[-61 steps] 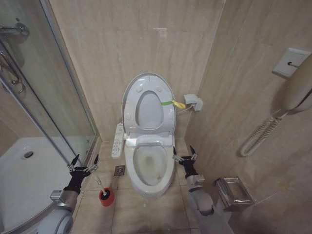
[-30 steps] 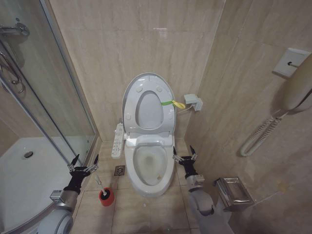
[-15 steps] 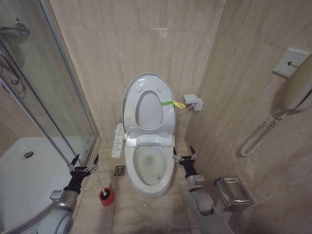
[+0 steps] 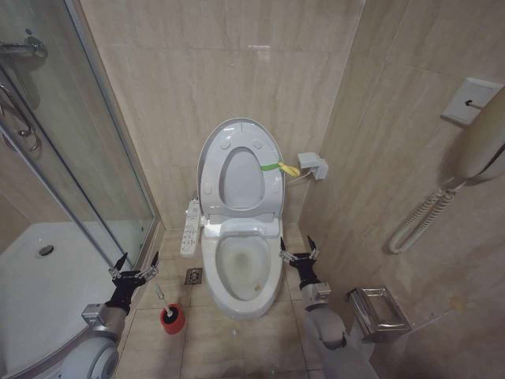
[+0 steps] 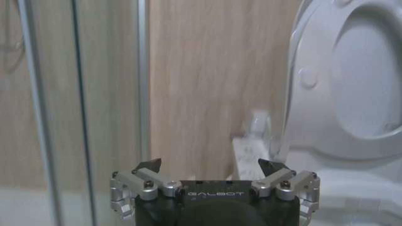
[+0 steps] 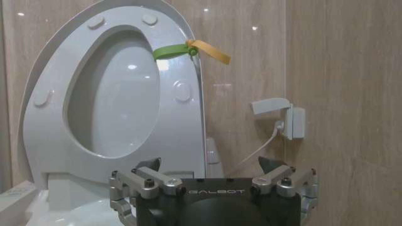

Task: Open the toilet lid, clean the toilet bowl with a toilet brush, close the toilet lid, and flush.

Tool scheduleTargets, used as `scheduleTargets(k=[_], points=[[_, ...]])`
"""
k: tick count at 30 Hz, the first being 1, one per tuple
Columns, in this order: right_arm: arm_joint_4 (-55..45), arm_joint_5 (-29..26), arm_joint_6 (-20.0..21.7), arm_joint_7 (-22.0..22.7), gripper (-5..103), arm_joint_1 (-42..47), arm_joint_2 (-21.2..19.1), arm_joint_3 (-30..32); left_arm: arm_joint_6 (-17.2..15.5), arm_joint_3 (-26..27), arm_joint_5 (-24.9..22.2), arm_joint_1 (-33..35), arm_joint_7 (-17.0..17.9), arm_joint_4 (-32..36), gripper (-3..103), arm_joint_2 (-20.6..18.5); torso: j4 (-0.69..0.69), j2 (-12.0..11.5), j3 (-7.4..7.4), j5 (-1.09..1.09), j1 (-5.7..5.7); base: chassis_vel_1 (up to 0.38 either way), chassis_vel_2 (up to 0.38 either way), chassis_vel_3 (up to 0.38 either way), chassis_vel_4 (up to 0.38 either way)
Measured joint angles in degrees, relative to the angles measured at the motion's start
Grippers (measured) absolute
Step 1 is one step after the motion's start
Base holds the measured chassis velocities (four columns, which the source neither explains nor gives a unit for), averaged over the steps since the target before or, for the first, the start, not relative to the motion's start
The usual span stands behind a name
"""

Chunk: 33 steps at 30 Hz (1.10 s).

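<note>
Lid (image 4: 239, 170) upright over bowl (image 4: 241, 272), brush (image 4: 168, 310) in red holder on floor left of bowl, left end effector (image 4: 135, 267) and right end effector (image 4: 299, 252) both wide, empty, flanking bowl.

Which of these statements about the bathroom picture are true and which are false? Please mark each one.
1. The toilet lid is raised and leans back toward the wall. True.
2. The toilet brush is held in the left gripper. False: it stands in its red holder on the floor, and the left gripper is open above it, holding nothing.
3. The right gripper is open beside the toilet bowl. True.
4. The green-yellow strap is tied to the brush handle. False: it is at the edge of the raised lid.
5. The button panel lies on the bowl's right side. False: it is on the robot's left side of the bowl.
</note>
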State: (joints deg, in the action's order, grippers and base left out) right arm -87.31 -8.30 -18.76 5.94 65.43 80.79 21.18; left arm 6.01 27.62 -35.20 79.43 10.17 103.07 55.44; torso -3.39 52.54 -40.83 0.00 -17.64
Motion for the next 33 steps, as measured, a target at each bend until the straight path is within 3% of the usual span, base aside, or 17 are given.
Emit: scheduleTargets(k=[1, 4, 7, 10, 12, 18, 33], points=[[0.00, 0.00, 0.00, 0.00, 100, 0.00, 0.00, 0.00, 0.00, 0.00, 0.00, 0.00, 0.00, 0.00, 100, 0.00, 0.00, 0.00, 0.00, 0.00, 0.00, 0.000, 0.000, 0.000, 0.000], [0.00, -0.01, 0.00, 0.02, 100, 0.00, -0.02, 0.04, -5.94, -0.86, -3.28, -0.27, 2.70, 2.51, 100, -0.62, 0.03, 0.00, 0.00, 0.00, 0.00, 0.000, 0.000, 0.000, 0.000], [0.00, 0.00, -0.01, 0.01, 100, -0.01, 0.00, 0.01, -7.50, -2.01, -4.79, -0.51, 4.12, 4.93, 100, -0.58, -0.03, 0.00, 0.01, 0.03, 0.00, 0.000, 0.000, 0.000, 0.000], [0.01, 0.00, 0.00, 0.00, 100, -0.01, -0.02, 0.02, -7.38, -3.06, -2.31, 1.01, 4.88, 5.07, 100, 0.29, -0.01, 0.00, 0.00, 0.00, 0.00, 0.000, 0.000, 0.000, 0.000], [0.00, 0.00, 0.00, 0.00, 100, -0.01, -0.01, 0.01, -4.84, -3.32, 1.19, 2.19, 3.88, 2.32, 100, 1.25, 0.00, 0.00, 0.00, 0.00, 0.00, 0.000, 0.000, 0.000, 0.000], [0.00, 0.00, 0.00, 0.00, 100, -0.01, -0.01, 0.00, 1.41, -3.23, 5.85, 3.87, 1.78, -5.05, 100, 3.63, 0.00, 0.00, 0.00, -0.01, 0.00, 0.000, 0.000, 0.000, 0.000], [0.00, 0.00, 0.00, 0.00, 100, 0.00, -0.01, 0.00, 13.33, -3.62, 7.40, 3.93, -2.43, -17.09, 100, 6.62, 0.00, 0.00, 0.00, -0.01, 0.00, 0.000, 0.000, 0.000, 0.000]])
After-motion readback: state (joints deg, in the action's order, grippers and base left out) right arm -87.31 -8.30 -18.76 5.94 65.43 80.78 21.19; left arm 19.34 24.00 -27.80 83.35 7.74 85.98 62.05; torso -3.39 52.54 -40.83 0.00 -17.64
